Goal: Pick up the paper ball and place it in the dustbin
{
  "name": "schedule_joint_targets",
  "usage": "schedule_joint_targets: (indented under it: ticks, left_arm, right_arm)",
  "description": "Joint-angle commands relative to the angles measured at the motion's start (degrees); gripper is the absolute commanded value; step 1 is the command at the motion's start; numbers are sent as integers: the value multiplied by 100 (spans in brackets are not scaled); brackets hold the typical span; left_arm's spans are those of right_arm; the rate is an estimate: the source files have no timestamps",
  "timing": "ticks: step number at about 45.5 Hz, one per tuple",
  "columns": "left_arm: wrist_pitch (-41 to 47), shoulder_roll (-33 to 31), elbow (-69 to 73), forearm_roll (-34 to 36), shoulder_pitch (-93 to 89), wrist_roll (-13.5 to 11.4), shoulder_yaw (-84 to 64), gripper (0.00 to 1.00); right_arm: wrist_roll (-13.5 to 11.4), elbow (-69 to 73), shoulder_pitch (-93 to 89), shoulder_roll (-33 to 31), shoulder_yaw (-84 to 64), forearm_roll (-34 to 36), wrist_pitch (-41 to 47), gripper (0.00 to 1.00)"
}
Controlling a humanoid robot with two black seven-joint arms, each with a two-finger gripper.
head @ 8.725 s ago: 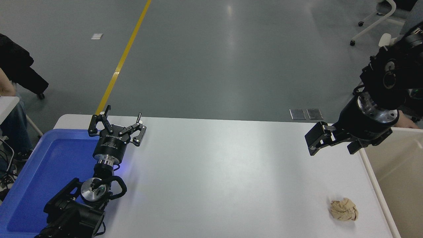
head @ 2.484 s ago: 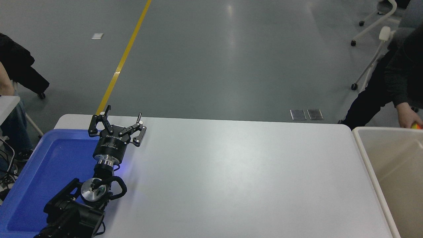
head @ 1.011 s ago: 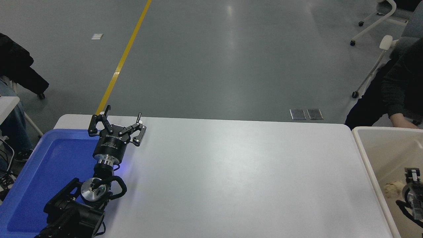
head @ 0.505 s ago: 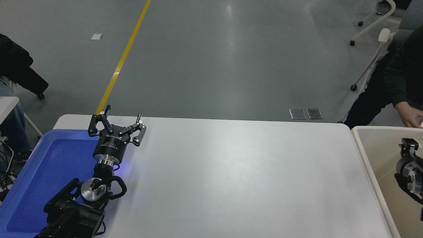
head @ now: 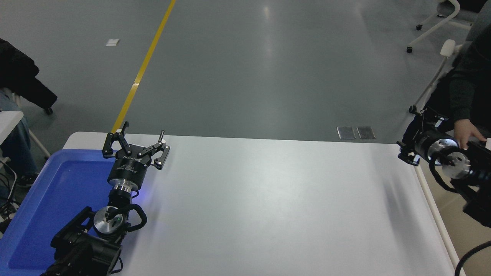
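The paper ball does not show anywhere in the head view. The cream dustbin [head: 437, 224] stands against the table's right edge, largely covered by my right arm. My right gripper [head: 412, 137] is raised over the bin's far left corner, at the table's far right corner, blurred and turned away from the camera. I cannot tell whether it holds anything. My left gripper [head: 135, 145] is open and empty, parked at the far left over the edge of the blue tray [head: 57, 184].
A person's hand [head: 466, 130] in a dark sleeve is right behind my right wrist at the bin's far side. Another person sits at the left edge [head: 19, 82]. A chair on castors [head: 435, 23] stands on the floor at the far right.
My right arm has risen out of the dustbin and swung up and left to its far corner. The paper ball, seen inside the bin earlier, is out of sight. The left arm has not moved.
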Motion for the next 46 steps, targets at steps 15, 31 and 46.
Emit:
schedule_joint_targets:
  ticks: [15,31,46]
  left_arm:
    - [1,-1,-1,1,0,1,0,99]
    - [-8,-1,-1,1,0,1,0,99]
    - [1,-1,-1,1,0,1,0,99]
  right_arm:
    - [162,603,-709,1022,1256,772,462,100]
    - [224,515,-1131,1233,1801,807,831,100]
    - [224,488,-1377,1172,1898,851,875,100]
